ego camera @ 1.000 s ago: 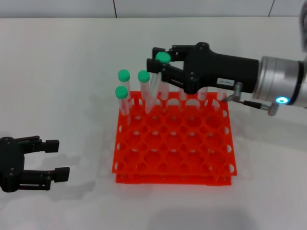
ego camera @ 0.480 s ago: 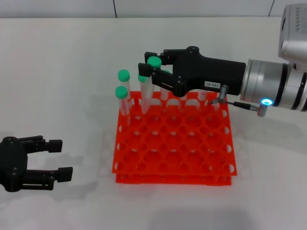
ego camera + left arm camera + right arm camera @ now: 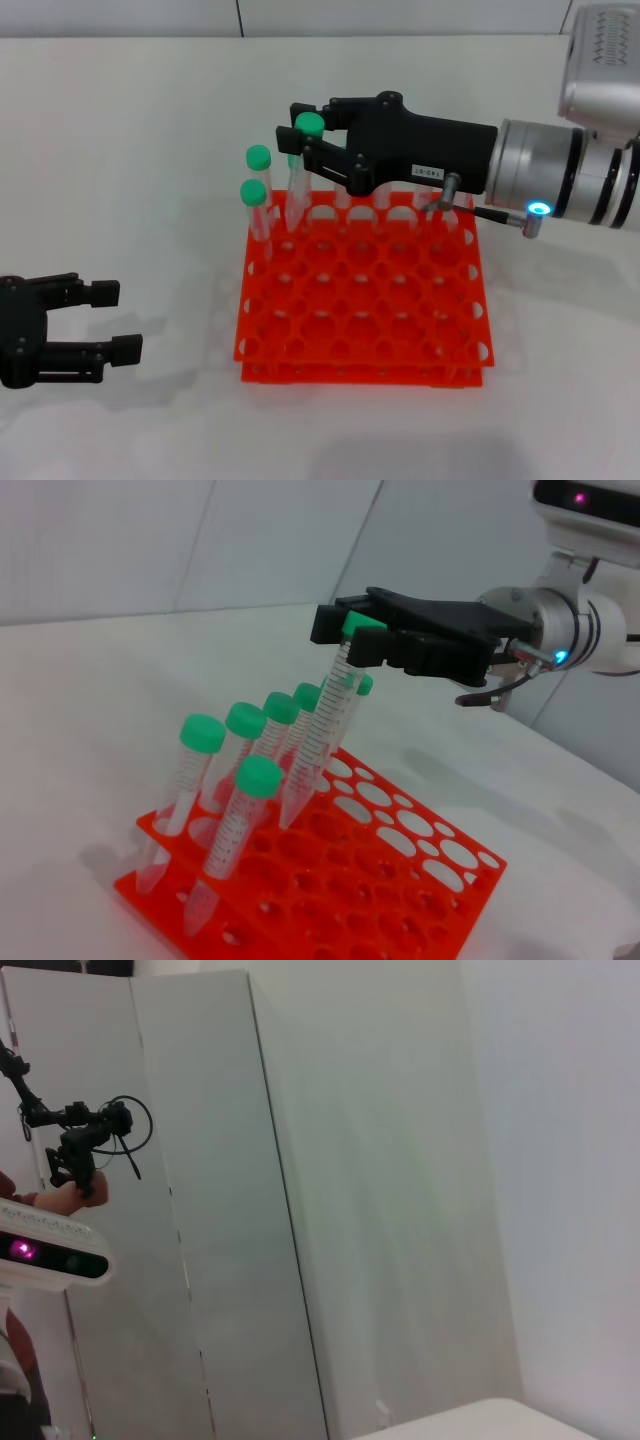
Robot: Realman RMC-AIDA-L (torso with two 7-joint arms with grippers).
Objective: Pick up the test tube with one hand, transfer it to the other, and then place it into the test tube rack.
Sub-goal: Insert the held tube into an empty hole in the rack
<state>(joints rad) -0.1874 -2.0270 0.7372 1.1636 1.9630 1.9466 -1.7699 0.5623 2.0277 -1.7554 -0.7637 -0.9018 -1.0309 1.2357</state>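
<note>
Left gripper: the left gripper (image 3: 112, 320) hovers above the table (image 3: 140, 130), well apart from the rack on its left side; fingers apart, holding nothing, idle.

Tubes already racked: several green-capped tubes (image 3: 257, 200) stand leaning in holes along the rack's far left edge; the left wrist view shows about five of them (image 3: 243, 815).

Test tube rack: the test tube rack (image 3: 360, 300) lies flat at table centre; most holes are vacant (image 3: 390, 880).

Test tube: the test tube (image 3: 300, 175) is held by its green cap end, tilted, above the far left portion of the rack. In the left wrist view (image 3: 322, 730) its rounded tip appears at or just inside a hole beside the standing tubes; whether it has entered cannot be confirmed.

Right gripper: the right gripper (image 3: 312, 135), bearing a white sticker, reaches in from the right over the rack's far edge, fingers clamped on the tube just below the cap (image 3: 362, 640).

Step in hand: judged to be the final placement, the tube being with the receiving gripper over the rack.

Next move: calls for righting the tube over a free hole, lowering until seated, then releasing, without knocking the neighbouring tubes.
</note>
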